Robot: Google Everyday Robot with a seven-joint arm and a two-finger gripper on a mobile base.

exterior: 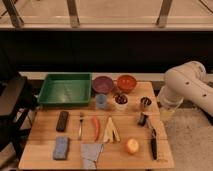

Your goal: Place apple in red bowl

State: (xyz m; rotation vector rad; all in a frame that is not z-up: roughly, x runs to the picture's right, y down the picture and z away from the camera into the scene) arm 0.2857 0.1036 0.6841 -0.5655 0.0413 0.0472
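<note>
None of it is looking done: the apple (131,145) is sitting near the table (45,133) front, well apart from the red bowl (126,82) at the back, with the gripper (150,132) seemingly hanging by the table's right edge, away from the apple, and I cannot tell its grip.

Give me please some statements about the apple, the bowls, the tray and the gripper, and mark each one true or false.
1. The apple lies in the red bowl. False: it lies on the table near the front edge, far from that bowl.
2. The red bowl stands beside the purple bowl. True.
3. The gripper hangs over the apple. False: it is by the table's right edge in the picture, away from the apple.
4. The green tray stands at the back of the table. True.
</note>
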